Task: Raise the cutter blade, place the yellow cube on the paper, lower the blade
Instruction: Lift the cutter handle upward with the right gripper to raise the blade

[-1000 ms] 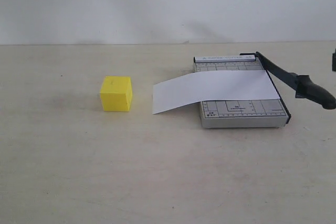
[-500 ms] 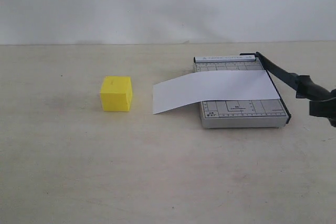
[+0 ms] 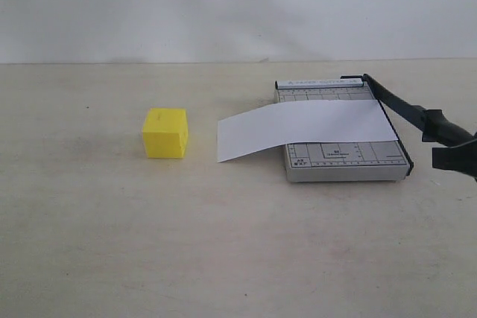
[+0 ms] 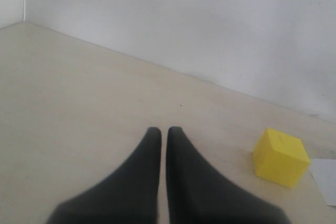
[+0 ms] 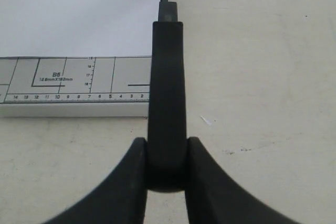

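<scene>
The yellow cube sits on the table left of the paper, a white strip lying across the grey cutter base and overhanging its left side. The cutter blade runs along the base's right edge, slightly lifted at its handle end. My right gripper is shut on that handle; in the right wrist view the fingers of the gripper press both sides of the handle. My left gripper is shut and holds nothing, with the cube off to one side ahead of it.
A pale wall stands behind the table. In the right wrist view the paper and the ruled base lie beside the blade. The left gripper does not show in the exterior view.
My right gripper came in from the right edge and now sits around the blade's handle end. The cube, paper and base have not moved.
</scene>
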Available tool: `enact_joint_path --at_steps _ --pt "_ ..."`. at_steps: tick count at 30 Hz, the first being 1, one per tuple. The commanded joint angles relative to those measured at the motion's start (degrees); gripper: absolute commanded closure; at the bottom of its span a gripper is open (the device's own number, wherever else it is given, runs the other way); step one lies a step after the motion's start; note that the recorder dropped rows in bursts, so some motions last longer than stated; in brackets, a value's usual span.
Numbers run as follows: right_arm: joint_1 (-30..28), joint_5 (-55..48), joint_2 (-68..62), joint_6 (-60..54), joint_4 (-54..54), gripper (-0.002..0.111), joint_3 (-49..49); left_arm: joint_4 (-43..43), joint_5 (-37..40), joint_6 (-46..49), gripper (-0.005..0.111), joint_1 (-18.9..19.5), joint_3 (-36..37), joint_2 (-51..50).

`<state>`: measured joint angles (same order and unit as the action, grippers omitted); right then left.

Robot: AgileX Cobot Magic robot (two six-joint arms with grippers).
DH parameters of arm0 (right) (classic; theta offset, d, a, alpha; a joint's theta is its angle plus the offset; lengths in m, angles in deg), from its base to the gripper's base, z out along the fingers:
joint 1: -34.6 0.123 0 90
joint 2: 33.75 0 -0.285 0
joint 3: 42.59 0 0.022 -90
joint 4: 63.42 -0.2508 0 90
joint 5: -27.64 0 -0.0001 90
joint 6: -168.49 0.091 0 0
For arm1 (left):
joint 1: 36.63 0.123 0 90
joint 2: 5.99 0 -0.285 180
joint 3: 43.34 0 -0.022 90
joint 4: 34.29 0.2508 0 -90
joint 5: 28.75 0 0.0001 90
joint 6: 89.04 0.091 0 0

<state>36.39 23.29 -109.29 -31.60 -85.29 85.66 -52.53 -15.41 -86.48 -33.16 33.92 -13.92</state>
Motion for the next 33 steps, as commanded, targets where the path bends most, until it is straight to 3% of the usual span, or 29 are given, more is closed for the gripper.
enact_joint_path --at_steps 1,13,26,33 --pt "-0.6 3.8 0.9 -0.1 0.3 0.108 -0.1 -0.3 0.1 0.0 0.102 -0.2 0.0 0.2" --pt "-0.6 3.1 9.4 0.0 0.3 0.108 -0.1 -0.3 0.2 0.1 0.102 -0.2 0.0 0.2" --pt "-0.5 6.9 9.9 -0.1 0.3 0.108 -0.1 -0.3 0.0 0.1 0.102 -0.2 0.0 0.2" --pt "-0.5 1.9 9.9 -0.1 0.3 0.107 -0.1 -0.3 0.0 0.0 0.102 -0.2 0.0 0.2"
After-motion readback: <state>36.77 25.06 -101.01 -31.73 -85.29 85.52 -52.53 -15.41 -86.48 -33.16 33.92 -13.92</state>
